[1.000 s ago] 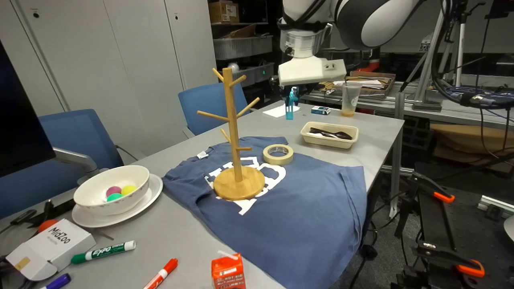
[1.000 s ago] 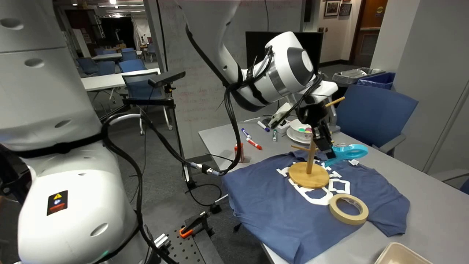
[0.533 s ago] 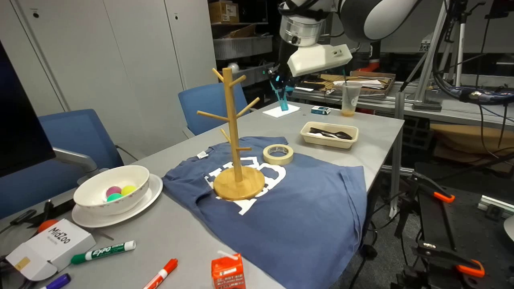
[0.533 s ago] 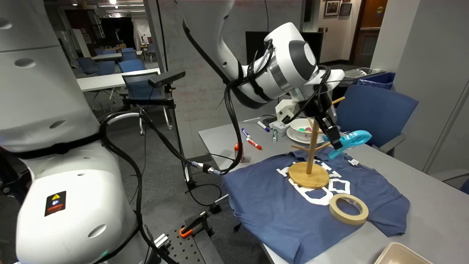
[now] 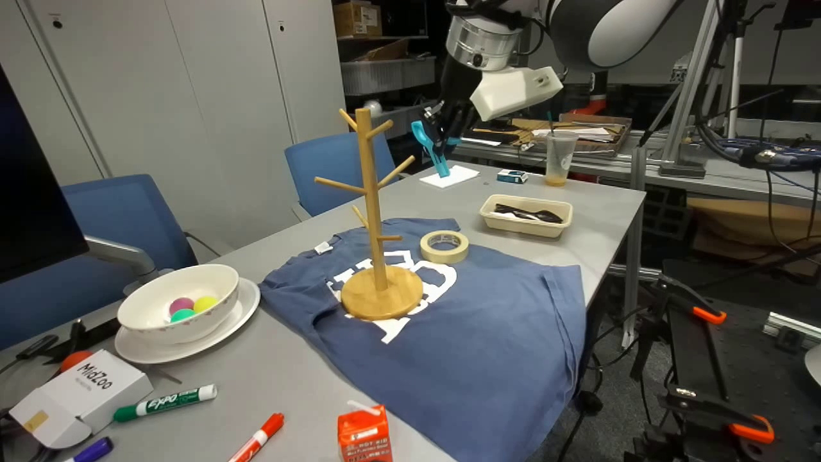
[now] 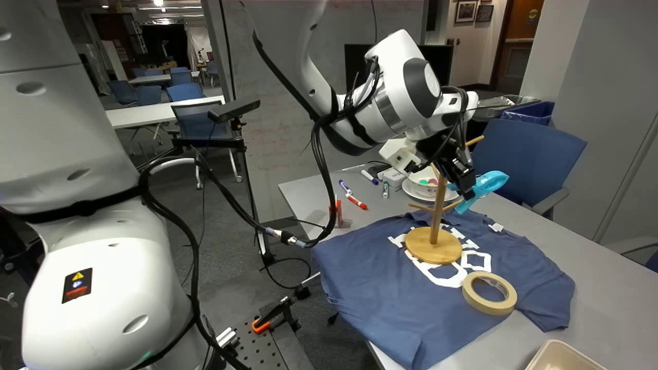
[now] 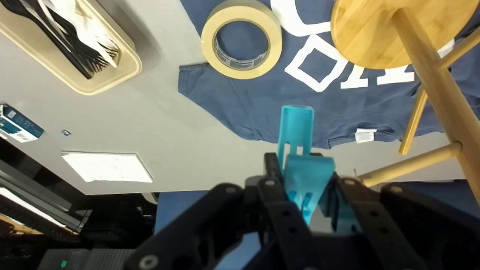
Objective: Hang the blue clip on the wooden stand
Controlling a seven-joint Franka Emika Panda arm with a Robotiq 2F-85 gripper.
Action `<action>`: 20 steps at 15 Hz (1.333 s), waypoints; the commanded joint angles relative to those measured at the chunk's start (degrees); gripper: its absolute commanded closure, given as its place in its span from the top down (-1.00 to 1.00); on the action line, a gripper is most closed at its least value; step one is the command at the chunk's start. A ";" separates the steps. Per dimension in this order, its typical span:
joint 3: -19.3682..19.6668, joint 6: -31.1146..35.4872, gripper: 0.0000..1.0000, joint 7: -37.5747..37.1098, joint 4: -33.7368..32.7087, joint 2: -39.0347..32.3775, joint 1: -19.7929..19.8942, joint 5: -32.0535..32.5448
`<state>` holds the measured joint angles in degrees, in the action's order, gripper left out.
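Observation:
The bright cyan-blue clip (image 5: 428, 144) is held above the table, tilted, and it also shows in an exterior view (image 6: 486, 189) and in the wrist view (image 7: 309, 174). My gripper (image 7: 296, 165) is shut on the clip, with a finger on each side; it also shows in an exterior view (image 6: 462, 187). The wooden stand (image 5: 374, 212) stands upright on the dark blue shirt; it also shows in an exterior view (image 6: 438, 210). In the wrist view, the stand's pole (image 7: 442, 86) and pegs lie to the right of the clip, apart from it. The gripper partly hides the clip.
The dark blue shirt (image 5: 474, 333) lies under the stand. A tape roll (image 5: 444, 247) lies beside the stand's base. A cutlery tray (image 5: 526, 224), a cup (image 5: 560, 157), a bowl (image 5: 179, 301), markers (image 5: 167, 402) and a red carton (image 5: 364, 433) are on the table.
The gripper has risen and tilted, carrying the clip up with it. The clip has gone from upright to slanted and moved toward the stand in an exterior view. The stand has not moved.

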<state>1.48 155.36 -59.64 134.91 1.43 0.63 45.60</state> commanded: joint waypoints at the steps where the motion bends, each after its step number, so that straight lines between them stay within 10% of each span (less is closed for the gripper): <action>1: 0.00 0.00 -0.49 0.11 0.03 0.00 0.00 0.00; 3: 0.00 0.00 -0.87 0.22 0.04 0.03 0.00 0.00; 20: -2.53 -0.42 -0.87 1.74 0.92 0.01 -2.27 -3.56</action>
<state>-0.66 155.11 -59.45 135.75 1.28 -1.14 43.92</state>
